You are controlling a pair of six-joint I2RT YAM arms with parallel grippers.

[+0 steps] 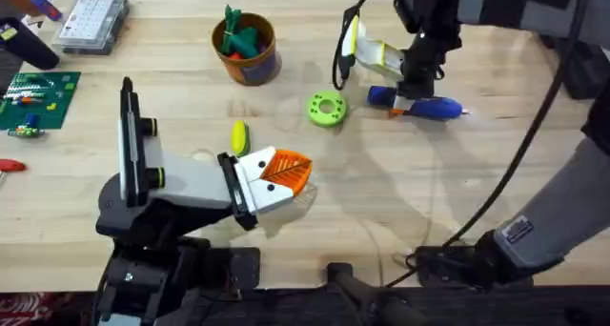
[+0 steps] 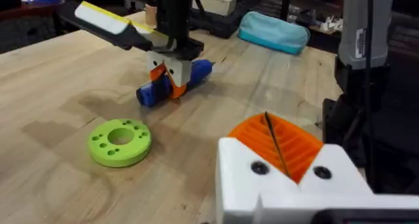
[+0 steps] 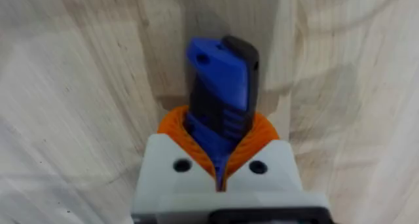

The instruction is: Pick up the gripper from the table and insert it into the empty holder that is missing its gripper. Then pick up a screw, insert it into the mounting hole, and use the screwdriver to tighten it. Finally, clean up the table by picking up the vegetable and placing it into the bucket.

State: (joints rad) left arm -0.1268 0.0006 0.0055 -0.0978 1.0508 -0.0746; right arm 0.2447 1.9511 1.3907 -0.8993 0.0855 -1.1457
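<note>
Overhead, the right gripper [image 1: 416, 90] pinches the screwdriver [image 1: 429, 107]; the left gripper [image 2: 286, 160] shows pressed together.

screwdriver [image 1: 426, 106]: blue, black trim
bucket [image 1: 250, 50]: orange-brown, dark blue label
left pincer [image 1: 286, 173]: white, orange ribbed pads
table [image 1: 477, 183]: pale wood grain

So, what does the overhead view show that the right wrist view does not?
Overhead alone: the bucket with vegetables inside, a green disc, a yellow piece and the left gripper, shut. Right wrist alone: close up, the right gripper's orange pads clamp the screwdriver. Both: the blue screwdriver on the wooden table, held by the right gripper.
</note>
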